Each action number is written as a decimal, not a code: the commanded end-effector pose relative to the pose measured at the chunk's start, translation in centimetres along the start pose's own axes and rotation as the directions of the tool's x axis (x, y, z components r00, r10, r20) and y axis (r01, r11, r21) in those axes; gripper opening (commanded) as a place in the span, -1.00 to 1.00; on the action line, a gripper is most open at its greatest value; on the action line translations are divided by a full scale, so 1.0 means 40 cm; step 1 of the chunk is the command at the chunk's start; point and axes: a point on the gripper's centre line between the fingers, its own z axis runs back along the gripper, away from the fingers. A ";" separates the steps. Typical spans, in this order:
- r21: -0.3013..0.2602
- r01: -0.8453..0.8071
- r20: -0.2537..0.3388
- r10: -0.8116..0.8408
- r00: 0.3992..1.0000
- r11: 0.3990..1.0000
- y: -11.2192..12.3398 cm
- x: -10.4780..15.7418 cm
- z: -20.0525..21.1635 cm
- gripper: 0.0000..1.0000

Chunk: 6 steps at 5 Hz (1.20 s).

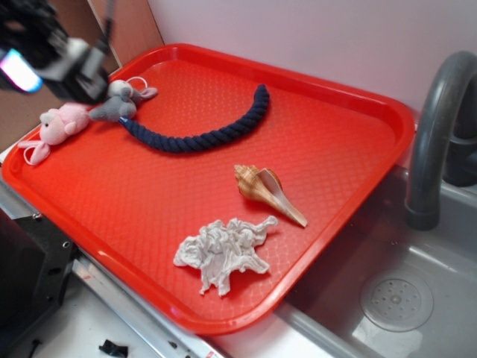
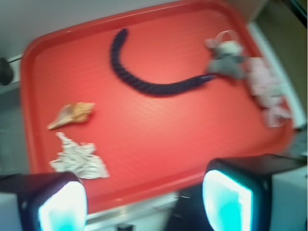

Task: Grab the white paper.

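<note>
- One red tray (image 1: 358,112) carries everything I can see, sitting partly over a grey sink (image 1: 417,298) with a dark faucet (image 1: 436,127) at its edge.
- Across the tray's far half runs a navy rope (image 1: 209,134), its end meeting a grey plush toy (image 1: 119,104), with a pink plush toy (image 1: 59,123) just beside that at the tray's rim.
- Nearer the sink side, the white paper (image 1: 223,253) lies flat on the tray close to its near rim, just beside a tan seashell (image 1: 268,192) but, as far as I can tell, not touching it.
- I judge the paper very light, soft and crushable, not slippery; its ragged fringe would likely tear or slip free, so I would pinch down over the thick wrinkled middle, keeping the fingers clear of the shell.
- My claw (image 2: 144,199) hangs over the plush-toy corner of the tray, well apart from the paper. The wrist view is blurred, but both fingers (image 2: 228,199) stand wide apart with nothing between them, so I read it as fully spread, empty and touching nothing.
</note>
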 end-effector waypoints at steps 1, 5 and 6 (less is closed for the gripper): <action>-0.029 0.022 -0.046 -0.023 0.999 0.999 -0.114 -0.008 -0.132 1.00; 0.069 0.145 -0.214 -0.127 0.969 0.987 -0.145 -0.077 -0.391 1.00; 0.100 0.130 -0.205 -0.108 0.973 0.986 -0.138 -0.082 -0.403 1.00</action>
